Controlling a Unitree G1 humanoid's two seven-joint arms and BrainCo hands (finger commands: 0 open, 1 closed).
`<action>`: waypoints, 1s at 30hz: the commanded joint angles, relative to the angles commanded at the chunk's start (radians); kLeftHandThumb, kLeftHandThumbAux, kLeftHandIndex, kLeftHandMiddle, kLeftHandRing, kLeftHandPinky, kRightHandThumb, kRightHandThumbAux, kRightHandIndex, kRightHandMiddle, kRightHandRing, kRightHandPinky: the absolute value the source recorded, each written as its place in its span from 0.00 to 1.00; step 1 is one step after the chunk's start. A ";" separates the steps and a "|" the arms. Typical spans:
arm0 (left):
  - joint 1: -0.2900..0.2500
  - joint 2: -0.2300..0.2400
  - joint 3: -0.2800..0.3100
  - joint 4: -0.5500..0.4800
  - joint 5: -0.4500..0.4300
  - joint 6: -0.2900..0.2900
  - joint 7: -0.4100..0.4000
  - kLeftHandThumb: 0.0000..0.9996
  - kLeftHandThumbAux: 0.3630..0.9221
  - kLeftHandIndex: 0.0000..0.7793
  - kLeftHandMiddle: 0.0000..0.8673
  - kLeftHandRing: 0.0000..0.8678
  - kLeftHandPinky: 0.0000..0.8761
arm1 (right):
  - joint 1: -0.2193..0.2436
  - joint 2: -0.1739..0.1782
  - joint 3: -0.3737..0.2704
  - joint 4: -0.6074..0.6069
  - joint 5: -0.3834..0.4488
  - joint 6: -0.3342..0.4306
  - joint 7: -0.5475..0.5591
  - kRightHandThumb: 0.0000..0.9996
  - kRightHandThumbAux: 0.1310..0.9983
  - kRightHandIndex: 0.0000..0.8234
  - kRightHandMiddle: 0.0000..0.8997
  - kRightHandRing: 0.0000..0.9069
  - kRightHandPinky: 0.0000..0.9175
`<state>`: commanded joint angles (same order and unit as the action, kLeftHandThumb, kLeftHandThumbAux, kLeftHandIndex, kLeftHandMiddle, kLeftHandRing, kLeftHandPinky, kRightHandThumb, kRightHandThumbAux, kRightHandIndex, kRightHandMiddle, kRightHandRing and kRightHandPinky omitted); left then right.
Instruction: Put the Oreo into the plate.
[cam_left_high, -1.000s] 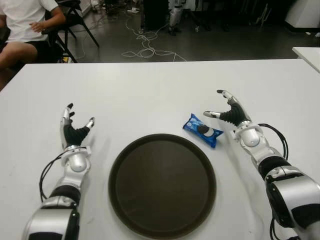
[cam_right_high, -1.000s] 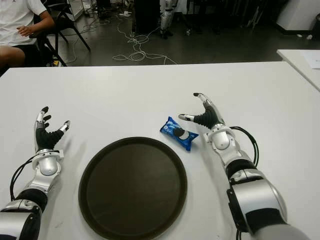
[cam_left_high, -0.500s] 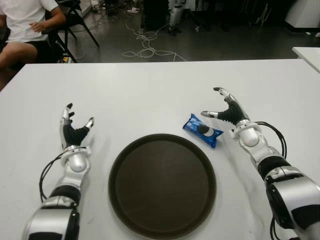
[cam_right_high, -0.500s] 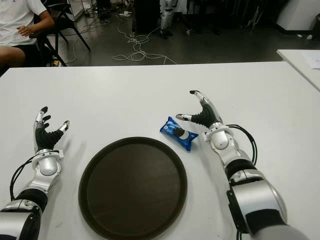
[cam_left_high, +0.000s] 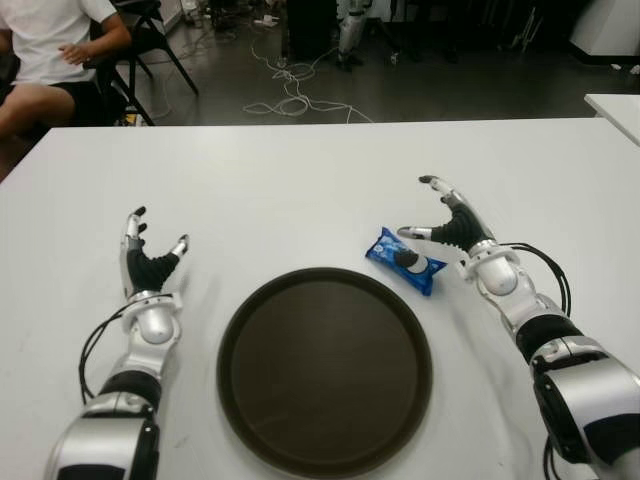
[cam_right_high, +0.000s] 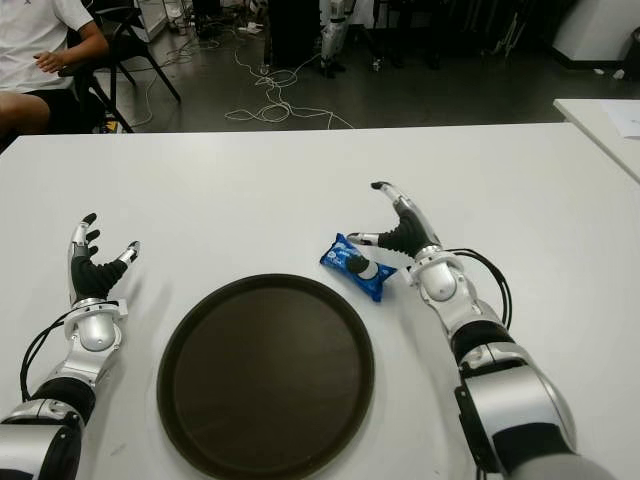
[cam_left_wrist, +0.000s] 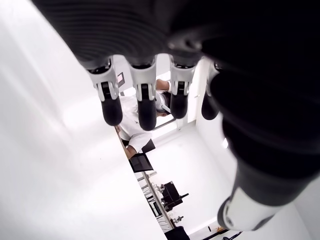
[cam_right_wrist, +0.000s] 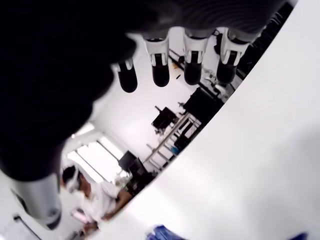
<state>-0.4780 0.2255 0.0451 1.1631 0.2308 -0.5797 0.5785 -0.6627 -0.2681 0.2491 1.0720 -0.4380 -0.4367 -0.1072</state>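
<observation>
Robotics lab, floor cables (cam_left_high: 290, 95), white table (cam_left_high: 300, 190)

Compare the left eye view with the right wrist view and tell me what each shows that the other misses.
Only the eye view shows the dark plate, the idle left robot hand left of it, and the whole Oreo pack lying outside the plate beside the right robot hand. Only the wrist view shows that hand's fingertips close up, spread and empty. Both show the white table.
</observation>
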 joint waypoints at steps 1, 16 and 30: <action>0.000 0.000 -0.001 0.000 0.002 0.000 0.003 0.22 0.76 0.14 0.12 0.13 0.16 | 0.011 -0.001 0.010 -0.043 -0.011 0.036 0.012 0.00 0.61 0.09 0.08 0.07 0.05; -0.002 0.001 -0.007 0.001 0.006 0.002 0.017 0.21 0.75 0.15 0.15 0.16 0.18 | 0.138 -0.039 0.088 -0.561 -0.137 0.515 0.282 0.00 0.62 0.06 0.07 0.06 0.02; -0.006 -0.003 -0.001 0.005 -0.008 0.021 0.013 0.22 0.74 0.14 0.14 0.16 0.19 | 0.149 -0.044 0.112 -0.618 -0.136 0.567 0.344 0.00 0.62 0.08 0.08 0.08 0.05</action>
<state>-0.4845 0.2226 0.0442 1.1681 0.2225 -0.5591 0.5910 -0.5135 -0.3123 0.3612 0.4544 -0.5743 0.1304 0.2373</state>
